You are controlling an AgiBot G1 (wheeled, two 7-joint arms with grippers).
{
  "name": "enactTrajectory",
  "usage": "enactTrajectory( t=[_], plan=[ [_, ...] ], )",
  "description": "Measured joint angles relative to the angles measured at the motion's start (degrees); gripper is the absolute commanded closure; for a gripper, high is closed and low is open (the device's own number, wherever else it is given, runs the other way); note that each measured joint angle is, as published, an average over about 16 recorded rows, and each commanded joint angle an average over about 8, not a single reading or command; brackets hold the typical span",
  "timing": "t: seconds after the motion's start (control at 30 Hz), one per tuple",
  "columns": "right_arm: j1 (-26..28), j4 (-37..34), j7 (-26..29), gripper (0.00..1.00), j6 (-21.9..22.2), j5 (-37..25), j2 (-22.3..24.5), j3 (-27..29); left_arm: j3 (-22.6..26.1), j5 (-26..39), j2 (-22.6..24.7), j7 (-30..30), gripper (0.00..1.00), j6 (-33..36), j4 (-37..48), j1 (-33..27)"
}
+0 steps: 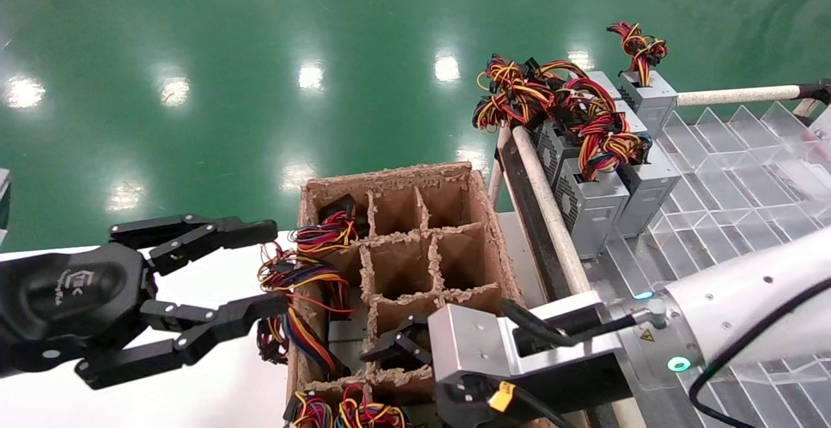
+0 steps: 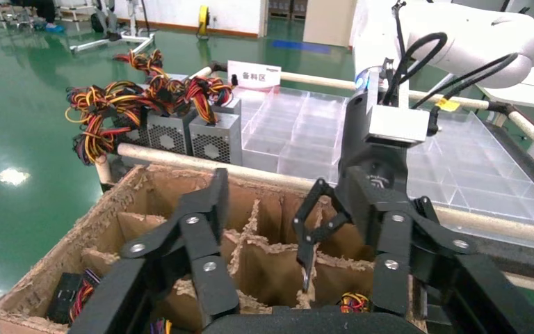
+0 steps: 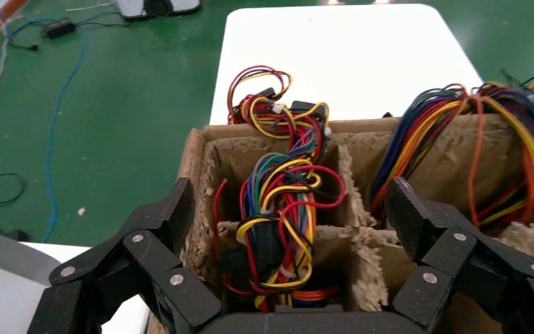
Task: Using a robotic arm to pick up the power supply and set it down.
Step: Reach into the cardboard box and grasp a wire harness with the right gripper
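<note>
The right end effector (image 1: 396, 350), fingers spread wide and empty, hangs over a near cell of the cardboard box (image 1: 477, 220), above a power supply (image 3: 281, 229) whose wires (image 3: 278, 202) fill that cell. The left end effector (image 1: 260, 265), partly open and empty, hovers beside the box over the white worktop (image 1: 214, 382).

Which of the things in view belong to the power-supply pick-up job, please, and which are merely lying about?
Belonging to the job:
- right gripper, open over the cardboard grid box
- power supply's wire bundle between its fingers
- left gripper, closing on the wires beside the box

Lying about:
- grey power supplies on the clear tray
</note>
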Motion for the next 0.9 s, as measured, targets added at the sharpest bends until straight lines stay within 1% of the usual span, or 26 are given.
enactTrajectory(
  t=[0.33,0.9],
  plan=[
    [1.9,-4.0,-1.2,1.00,-0.9,-1.5,-2.1,-2.7,0.0,0.0,0.0,0.0,1.00,0.0,0.0,0.0],
    [3.3,-5.9,-2.2,1.00,-0.4,-2.6,-2.1,-5.1,0.0,0.0,0.0,0.0,1.00,0.0,0.0,0.0]
  ],
)
